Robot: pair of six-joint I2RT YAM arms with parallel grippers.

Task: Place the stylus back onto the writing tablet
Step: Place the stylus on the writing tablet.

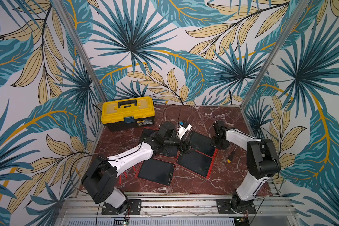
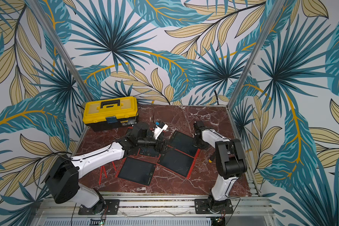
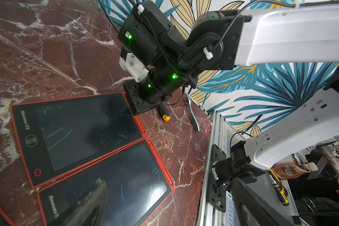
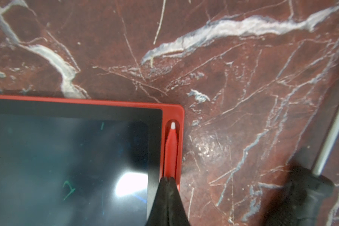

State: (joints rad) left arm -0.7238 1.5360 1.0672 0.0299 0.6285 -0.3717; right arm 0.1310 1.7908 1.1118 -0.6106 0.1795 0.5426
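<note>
Several red-framed writing tablets lie on the marble table. The far right tablet [image 1: 203, 143] [image 4: 76, 156] has a red stylus [image 4: 171, 148] with a white tip lying in the slot along its edge. My right gripper [image 4: 169, 179] [image 1: 216, 143] is shut, its joined fingertips resting on top of that stylus with nothing between them. The left gripper [image 3: 168, 182] [image 1: 184, 146] hovers open over the neighbouring tablet [image 3: 110, 187] [image 1: 194, 163], holding nothing. That tablet's edge slot also holds a stylus [image 3: 160, 162].
A yellow toolbox [image 1: 127, 112] stands at the back left. A screwdriver [image 1: 230, 156] [image 4: 311, 185] and a ratchet wrench [image 3: 193, 117] lie right of the tablets. Loose red styluses [image 1: 125, 174] lie under the left arm. Another tablet [image 1: 157, 172] sits at the front.
</note>
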